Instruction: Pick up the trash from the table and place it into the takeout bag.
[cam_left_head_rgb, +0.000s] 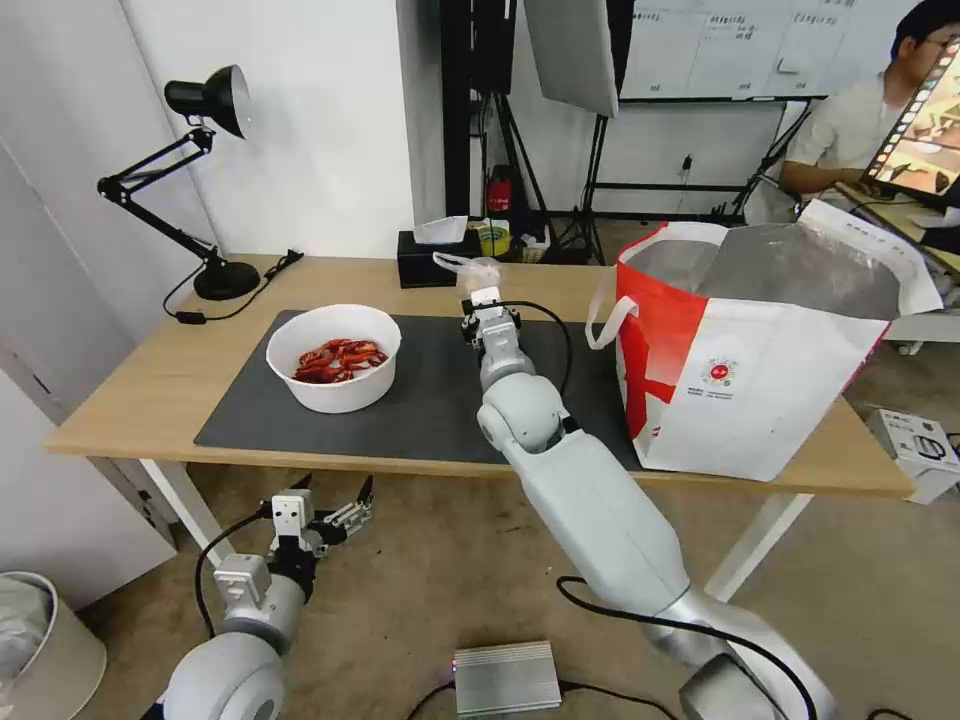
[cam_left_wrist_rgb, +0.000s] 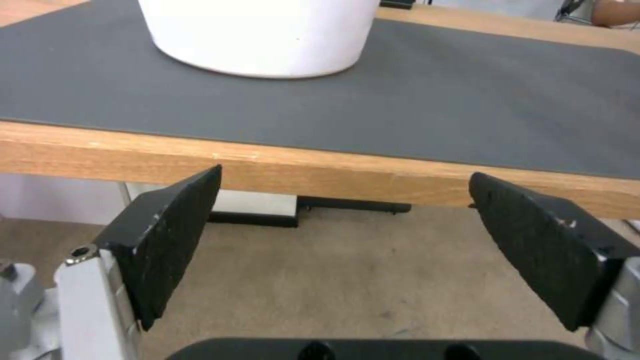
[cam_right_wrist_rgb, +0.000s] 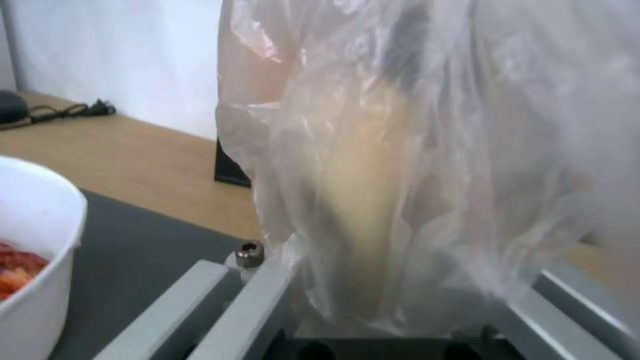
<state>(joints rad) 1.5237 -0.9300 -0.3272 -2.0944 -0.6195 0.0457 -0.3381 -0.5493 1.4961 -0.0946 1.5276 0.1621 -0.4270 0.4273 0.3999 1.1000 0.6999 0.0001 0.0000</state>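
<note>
- The right tool (cam_left_head_rgb: 483, 283) reaches over the far side of the grey mat (cam_left_head_rgb: 430, 400), closed on a small clear plastic bag (cam_left_head_rgb: 468, 268) that it holds up off the worktop (cam_left_head_rgb: 150, 385)
- In the right wrist view the bag (cam_right_wrist_rgb: 400, 165) hangs as thin crinkled film between the tool's fingers (cam_right_wrist_rgb: 267, 295), with something pale inside
- It looks very light, soft and limp; I judge it will sway and could slip, so a firm pinch on bunched film or the knot suits it best
- The takeout bag (cam_left_head_rgb: 740, 380) stands open on the right end of the worktop, its silver lining showing
- The white bowl of red shells (cam_left_head_rgb: 335, 357) sits on the left part of the mat; stiff, heavier, likely to spill if tipped
- The left tool (cam_left_head_rgb: 330, 500) hangs below the worktop edge, spread wide and empty
</note>
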